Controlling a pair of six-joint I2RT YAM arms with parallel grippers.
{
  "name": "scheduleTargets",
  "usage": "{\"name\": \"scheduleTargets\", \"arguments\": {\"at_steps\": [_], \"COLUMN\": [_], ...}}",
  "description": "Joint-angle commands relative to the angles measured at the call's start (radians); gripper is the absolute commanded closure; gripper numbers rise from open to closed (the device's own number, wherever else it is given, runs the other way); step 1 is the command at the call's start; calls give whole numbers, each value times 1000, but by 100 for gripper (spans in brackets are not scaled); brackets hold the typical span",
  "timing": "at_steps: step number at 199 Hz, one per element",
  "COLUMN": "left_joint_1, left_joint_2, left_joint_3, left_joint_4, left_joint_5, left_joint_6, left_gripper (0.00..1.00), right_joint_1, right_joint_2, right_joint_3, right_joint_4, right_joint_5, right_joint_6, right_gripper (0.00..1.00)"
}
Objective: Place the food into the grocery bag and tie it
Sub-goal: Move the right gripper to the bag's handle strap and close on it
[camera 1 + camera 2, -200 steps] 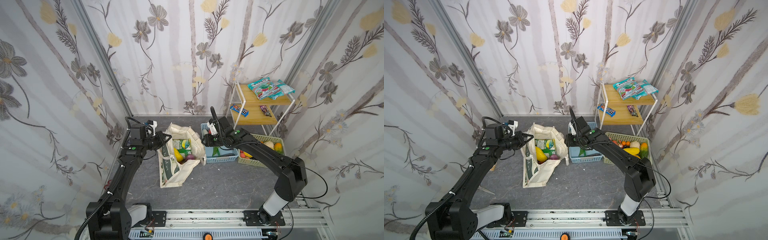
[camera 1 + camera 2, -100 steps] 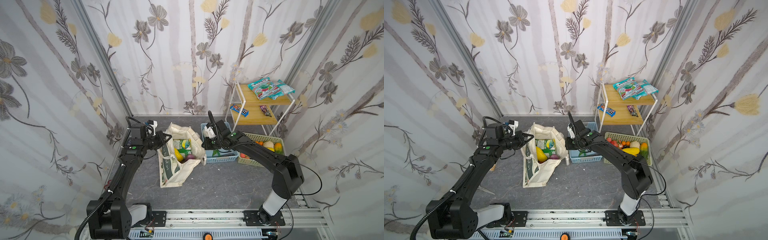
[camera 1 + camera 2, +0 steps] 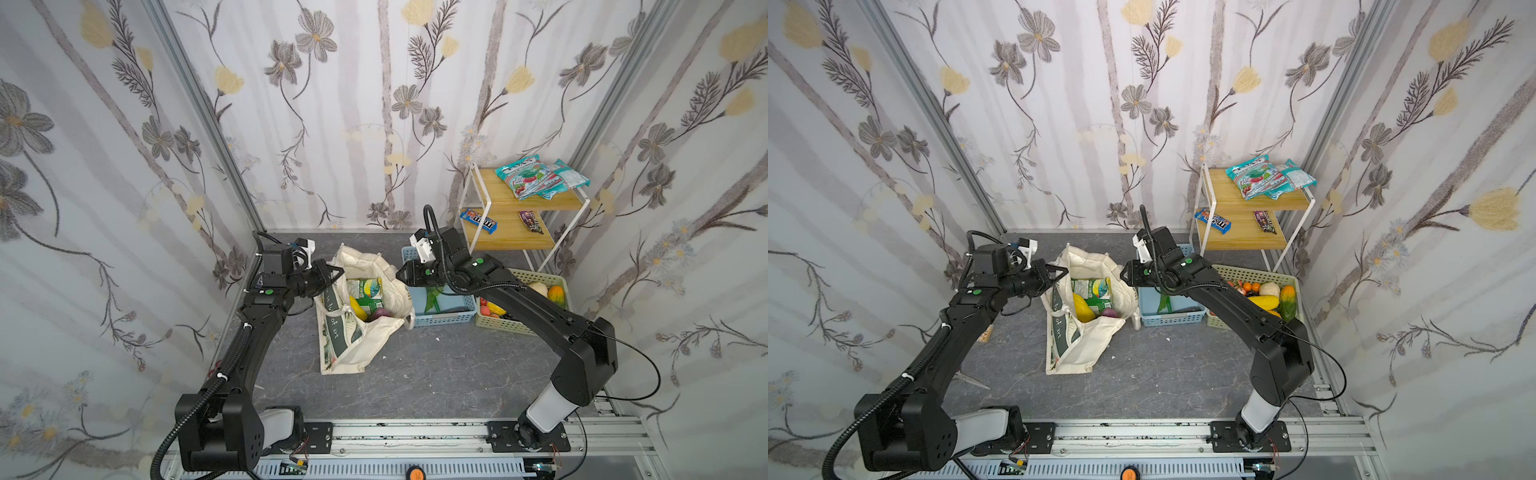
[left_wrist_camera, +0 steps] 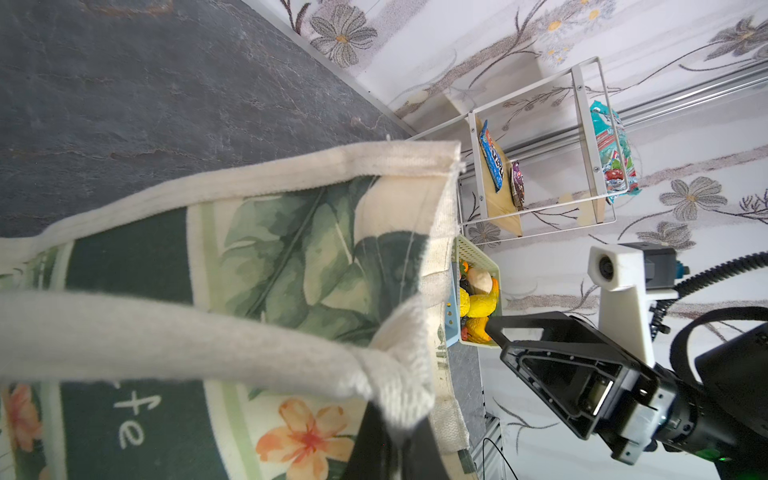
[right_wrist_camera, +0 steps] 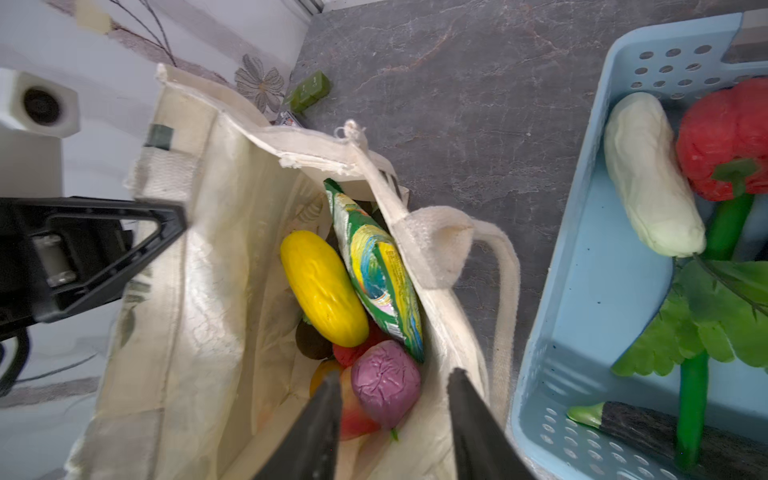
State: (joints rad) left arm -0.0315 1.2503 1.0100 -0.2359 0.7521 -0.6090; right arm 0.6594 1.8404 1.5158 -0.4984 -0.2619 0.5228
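We have a yellow fruit (image 5: 322, 291), a green snack packet (image 5: 376, 274) and more inside the canvas tote (image 3: 353, 340), left gripper (image 3: 334, 273) clamped on its rim, right gripper (image 5: 394, 374) spread empty above it; the blue basket (image 5: 582, 311) food and tying remain.

Pale wallpaper (image 3: 353, 104) printed with grey and yellow flowers covers the left, far and right walls. The floor (image 3: 436, 374) is dark grey and marbled. A white-framed, two-tier wooden shelf (image 3: 496, 197) stands far right. The light is soft and even.
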Motion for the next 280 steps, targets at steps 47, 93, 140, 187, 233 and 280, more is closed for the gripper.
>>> {"name": "scheduleTargets", "arguments": {"at_steps": [47, 93, 140, 187, 233, 280], "left_joint_1": [2, 2, 2, 3, 3, 2], "left_joint_2": [-3, 1, 6, 41, 32, 31], "left_joint_3": [6, 12, 20, 22, 19, 13], "left_joint_4": [13, 15, 16, 32, 21, 25], "left_joint_5": [1, -4, -11, -6, -3, -6], "left_joint_6": [16, 16, 16, 13, 21, 17], "left_gripper": [100, 100, 100, 100, 100, 100], "right_joint_1": [7, 23, 10, 6, 7, 22], "right_joint_2": [70, 59, 0, 37, 118, 136], "right_joint_3": [-69, -35, 37, 67, 22, -5], "right_joint_4": [44, 58, -2, -68, -38, 36], "right_joint_5": [9, -29, 8, 46, 71, -54], "right_joint_6": [-34, -19, 4, -42, -84, -93], "right_gripper": [54, 88, 92, 52, 37, 85]}}
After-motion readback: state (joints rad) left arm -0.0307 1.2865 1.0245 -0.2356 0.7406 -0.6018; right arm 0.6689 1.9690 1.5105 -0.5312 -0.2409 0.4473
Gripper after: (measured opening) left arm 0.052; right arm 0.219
